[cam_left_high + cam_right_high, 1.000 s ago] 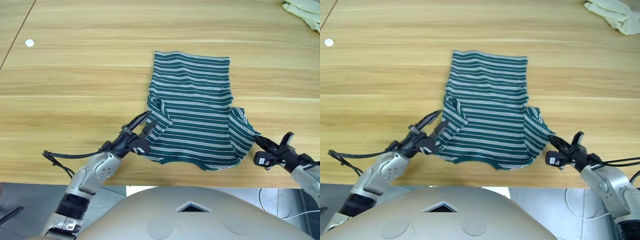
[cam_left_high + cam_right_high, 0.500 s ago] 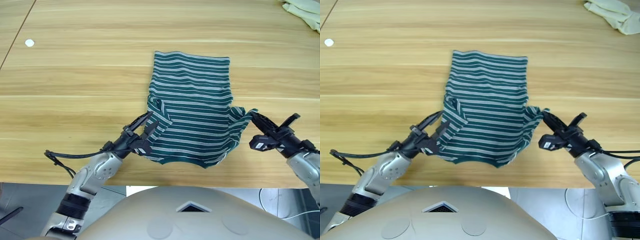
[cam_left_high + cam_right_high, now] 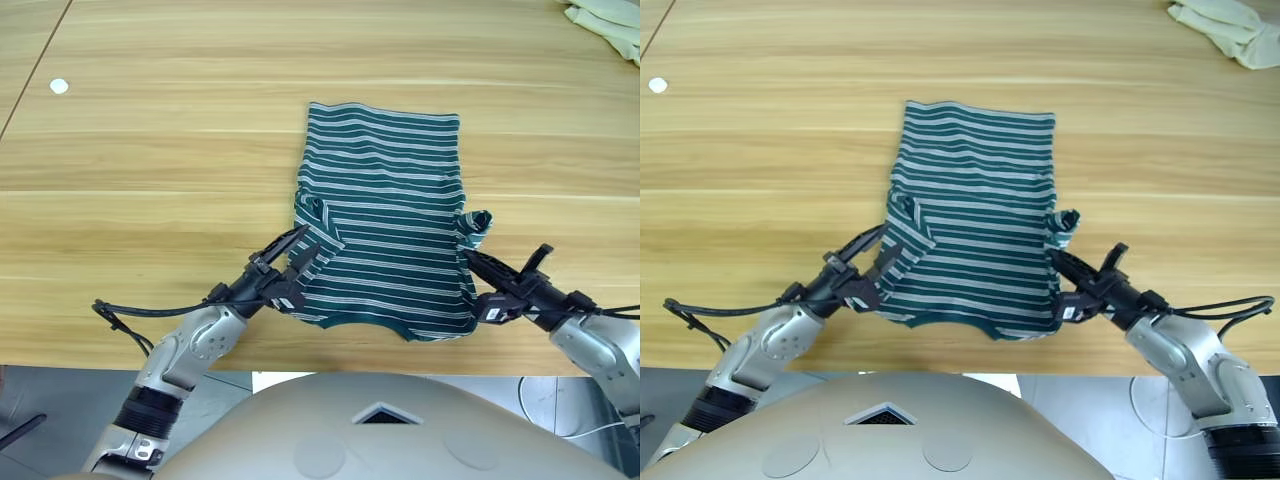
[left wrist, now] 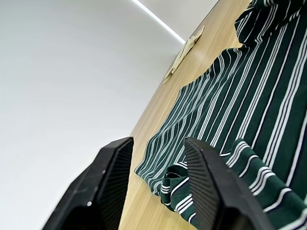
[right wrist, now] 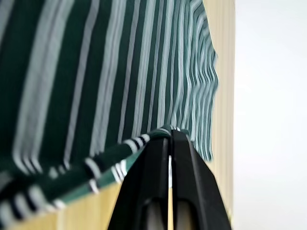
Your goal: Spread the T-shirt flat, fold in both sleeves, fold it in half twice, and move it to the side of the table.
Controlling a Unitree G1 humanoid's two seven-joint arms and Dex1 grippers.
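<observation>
Right fingers (image 5: 146,182) pinch T-shirt's (image 3: 385,200) right sleeve; left fingers (image 4: 111,178) spread beside it.

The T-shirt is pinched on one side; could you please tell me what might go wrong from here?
1. The right jaws are shut on the T-shirt's right sleeve while it sits bunched; a pull could drag the whole shirt rather than fold it.
2. The left jaws stand open beside the folded left sleeve and might snag it.
</observation>
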